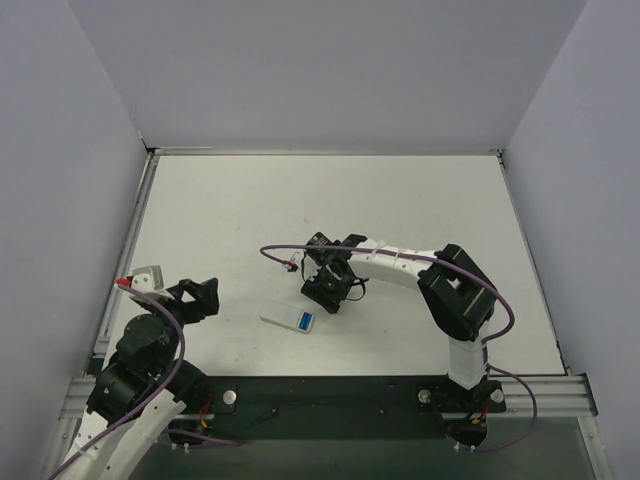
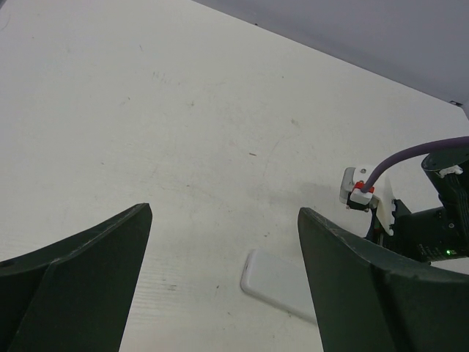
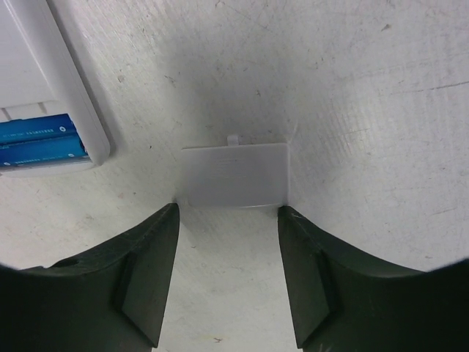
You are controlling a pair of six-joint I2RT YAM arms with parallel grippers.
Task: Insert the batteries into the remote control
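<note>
Straddling the loose cover (image 3: 234, 174), the right gripper (image 3: 227, 211) has fingers spread, remote control (image 3: 44, 73) with batteries (image 3: 37, 143) lying just outside them.

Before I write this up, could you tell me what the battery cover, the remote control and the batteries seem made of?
Battery cover: likely moulded plastic, matte pale grey, thin with a small tab. Remote control: likely plastic, smooth white, rounded edge. Batteries: glossy blue printed wrap; presumably metal beneath, unseen.
</note>
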